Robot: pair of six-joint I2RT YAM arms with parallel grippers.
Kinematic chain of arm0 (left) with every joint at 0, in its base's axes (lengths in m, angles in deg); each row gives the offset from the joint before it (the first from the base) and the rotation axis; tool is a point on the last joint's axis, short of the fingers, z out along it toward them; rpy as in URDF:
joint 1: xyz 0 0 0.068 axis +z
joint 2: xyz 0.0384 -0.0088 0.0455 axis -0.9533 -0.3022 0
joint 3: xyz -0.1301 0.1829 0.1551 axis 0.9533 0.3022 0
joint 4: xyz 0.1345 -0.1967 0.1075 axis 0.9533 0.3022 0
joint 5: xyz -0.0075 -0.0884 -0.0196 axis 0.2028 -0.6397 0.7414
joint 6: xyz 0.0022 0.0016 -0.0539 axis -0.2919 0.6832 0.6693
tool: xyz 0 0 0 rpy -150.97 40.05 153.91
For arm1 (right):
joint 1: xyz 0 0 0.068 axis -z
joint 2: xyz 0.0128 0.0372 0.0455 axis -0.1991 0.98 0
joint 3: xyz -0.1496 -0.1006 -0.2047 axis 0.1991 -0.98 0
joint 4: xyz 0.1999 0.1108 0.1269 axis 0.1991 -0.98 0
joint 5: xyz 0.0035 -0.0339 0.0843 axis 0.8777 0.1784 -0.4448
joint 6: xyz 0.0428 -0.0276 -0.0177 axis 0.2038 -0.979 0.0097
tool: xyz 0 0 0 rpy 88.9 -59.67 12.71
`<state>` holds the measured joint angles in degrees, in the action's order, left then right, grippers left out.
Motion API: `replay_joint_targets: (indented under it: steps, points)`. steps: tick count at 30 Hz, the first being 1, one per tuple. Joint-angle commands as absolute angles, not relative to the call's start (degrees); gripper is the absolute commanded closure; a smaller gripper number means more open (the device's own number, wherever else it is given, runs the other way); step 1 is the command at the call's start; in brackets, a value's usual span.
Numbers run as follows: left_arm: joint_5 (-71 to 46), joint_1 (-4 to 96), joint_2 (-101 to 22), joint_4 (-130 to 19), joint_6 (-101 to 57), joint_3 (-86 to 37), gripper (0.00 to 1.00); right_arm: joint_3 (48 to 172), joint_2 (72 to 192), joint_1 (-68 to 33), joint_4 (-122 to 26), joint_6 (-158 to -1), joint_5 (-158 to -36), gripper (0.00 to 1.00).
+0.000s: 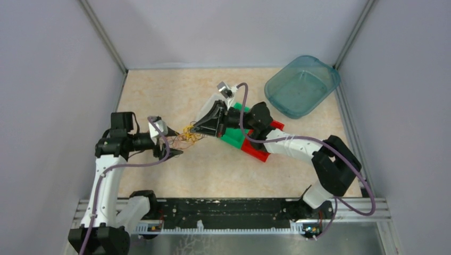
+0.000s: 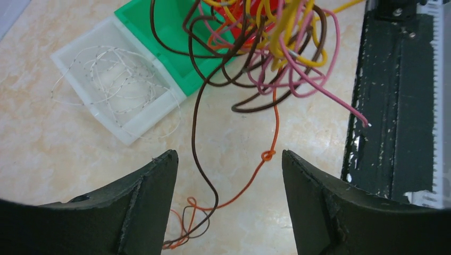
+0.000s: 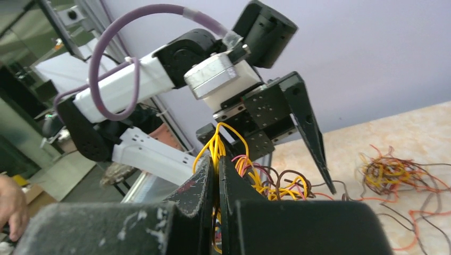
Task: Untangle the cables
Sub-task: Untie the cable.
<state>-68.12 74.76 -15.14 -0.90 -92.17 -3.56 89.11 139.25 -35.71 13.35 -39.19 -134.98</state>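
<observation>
Nearest the lens, left wrist view: left gripper (image 2: 228, 156), fingers spread wide, clamping nothing.

Noted right gripper (image 3: 217, 162) with fingers pressed together on yellow strands of the cables (image 1: 189, 135), holding the tangle up over the table (image 1: 154, 95), left of the green tray (image 2: 175, 58). Seen trailing from that pinch: orange strand (image 2: 268, 155) with a small knot and brown strand (image 2: 193, 133), both passing through the gap between the left fingers, loose ends bunched on the table on the wrist side of the fingertips. Long axis of both tails roughly along the line from right gripper to left. Judged left arm the nearer to those tails, tangle lying to its right. Likely next: close on one tail, draw it leftward, away from the right pinch.
</observation>
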Motion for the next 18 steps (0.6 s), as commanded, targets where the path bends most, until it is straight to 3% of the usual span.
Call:
replay_joint_targets:
  steps: [1,4,8,9,14,18]
  points:
    - [-77.2,75.0,-15.4,1.8,-92.1,-5.2,0.23,90.4,141.0,-38.0,21.5,-35.6,-135.1,1.0]
    - [-81.2,75.0,-16.0,5.5,-92.7,-7.3,0.26,90.2,141.3,-38.2,20.9,-35.9,-134.2,1.0]
    - [-83.3,75.0,-16.4,6.0,-91.6,-8.9,0.7,89.2,141.2,-38.2,21.3,-36.0,-132.7,1.0]
    - [-83.5,75.0,-16.5,5.3,-90.4,-8.7,0.72,89.0,141.3,-38.2,21.8,-35.9,-132.3,1.0]
    - [-85.0,75.1,-16.4,3.1,-87.3,-6.7,0.69,88.2,141.7,-38.2,23.5,-34.5,-131.6,1.0]
    - [-86.0,75.1,-16.0,3.7,-87.7,-6.6,0.43,87.8,142.1,-38.2,23.6,-34.1,-131.6,1.0]
